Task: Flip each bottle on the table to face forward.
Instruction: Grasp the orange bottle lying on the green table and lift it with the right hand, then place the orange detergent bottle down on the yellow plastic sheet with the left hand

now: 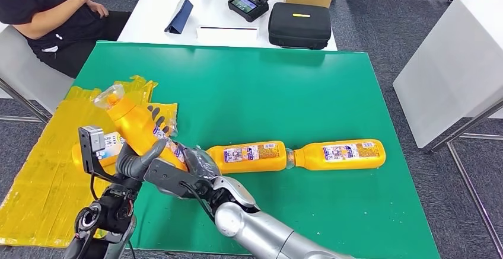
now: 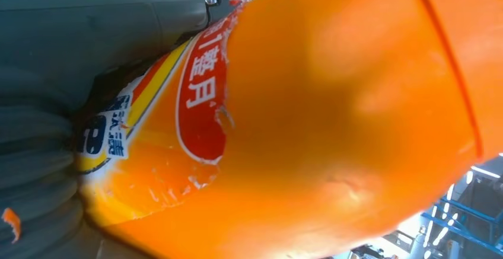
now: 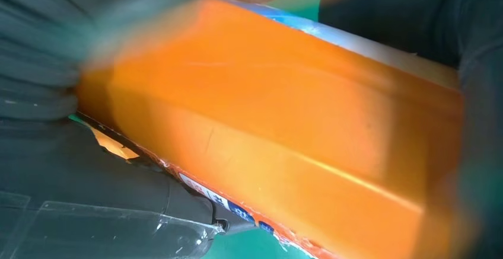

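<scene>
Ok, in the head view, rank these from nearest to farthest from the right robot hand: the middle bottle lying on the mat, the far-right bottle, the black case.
From the right robot hand:
1. Middle bottle, lying on the green mat just right of the hand.
2. Far-right bottle, next along the same row, further right.
3. Black case, on the white table beyond the mat.

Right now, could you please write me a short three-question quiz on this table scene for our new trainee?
1. True or false: the raised bottle is held by both the left hand and the right hand.
2. How many orange bottles lie flat on the green table? A) one B) two C) four
3. Fill in: the yellow sheet hangs over the table's ____ edge in the head view.

Key: 1 true; 2 B, the middle bottle and the far-right bottle, lying end to end; 3 left.
</scene>
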Controlling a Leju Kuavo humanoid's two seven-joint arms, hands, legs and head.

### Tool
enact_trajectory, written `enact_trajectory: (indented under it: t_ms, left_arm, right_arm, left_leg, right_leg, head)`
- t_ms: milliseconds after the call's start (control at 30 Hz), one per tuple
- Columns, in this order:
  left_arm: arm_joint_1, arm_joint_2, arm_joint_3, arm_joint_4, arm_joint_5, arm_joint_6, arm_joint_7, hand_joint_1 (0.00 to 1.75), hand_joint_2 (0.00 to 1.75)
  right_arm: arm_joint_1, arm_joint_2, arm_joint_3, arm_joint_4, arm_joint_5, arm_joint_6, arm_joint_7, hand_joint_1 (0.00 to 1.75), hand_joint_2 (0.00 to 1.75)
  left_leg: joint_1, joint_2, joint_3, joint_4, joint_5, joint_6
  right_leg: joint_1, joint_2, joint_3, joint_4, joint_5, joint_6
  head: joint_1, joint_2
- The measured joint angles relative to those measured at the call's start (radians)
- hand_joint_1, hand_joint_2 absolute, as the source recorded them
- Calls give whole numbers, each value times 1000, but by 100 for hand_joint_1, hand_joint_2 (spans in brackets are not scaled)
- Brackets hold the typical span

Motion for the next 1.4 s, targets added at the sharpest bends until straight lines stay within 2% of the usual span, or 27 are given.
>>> enact_trajectory:
  t_ms: [133,400,633,767,867,1000,1100,1167,1233,1300,1400]
  left_arm:
    - [2,6,-1,0,-6,-3,3,175,175]
    - [5,25,-10,0,-2,-8,-10,175,175]
    - [5,35,-19,0,-4,17,-44,175,175]
    - [-1,37,-26,0,-64,84,-59,175,175]
    - [-13,46,-27,2,-169,158,-68,175,175]
    - [-45,67,-8,27,-467,340,-77,175,175]
    - [-64,80,18,49,-611,421,-67,175,175]
    - [-77,89,25,65,-768,529,-16,175,175]
    - [-93,100,34,89,-1052,644,55,175,175]
    - [-124,114,48,135,-1341,689,117,175,175]
    - [-192,130,54,257,-1599,699,199,175,175]
  right_arm:
    - [-1,0,5,4,0,0,1,175,175]
    - [-6,1,12,18,3,1,-1,175,175]
    - [-11,7,-6,42,13,0,-38,175,175]
    - [-14,8,-26,56,2,-2,-67,0,0]
    - [-18,1,-50,54,0,-3,-71,0,0]
    - [-14,-30,-105,-3,52,14,-51,0,0]
    - [-7,-54,-157,-61,91,35,-31,0,0]
    - [9,-66,-185,-108,125,42,-18,0,0]
    - [42,-84,-221,-183,172,62,3,0,0]
    - [78,-111,-260,-269,204,96,24,0,0]
    - [124,-156,-305,-370,212,125,34,0,0]
  left_leg:
    - [0,0,0,0,0,0]
    - [0,0,0,0,0,0]
    - [0,0,0,0,0,0]
    - [0,0,0,0,0,0]
    - [0,0,0,0,0,0]
    - [0,0,0,0,1,-1]
    - [0,-1,0,0,1,-1]
    - [0,-1,0,0,1,-1]
    - [0,-1,0,0,1,-1]
    - [0,-2,0,0,1,-1]
    - [0,-3,0,0,1,-1]
  right_leg:
    - [0,0,0,0,0,0]
    - [0,0,0,0,0,0]
    - [0,0,0,0,0,0]
    - [0,0,0,0,0,0]
    - [0,0,0,0,0,0]
    - [0,0,0,0,0,0]
    - [0,0,0,0,0,0]
    - [0,0,0,0,0,0]
    - [0,-1,0,0,0,0]
    - [0,-3,0,0,0,0]
    - [0,-4,1,0,0,0]
  head:
    - [0,0]
    - [0,0]
    - [0,0]
    - [0,0]
    - [0,0]
    - [0,0]
    - [0,0]
    - [0,0]
    - [0,0]
    - [0,0]
    - [0,0]
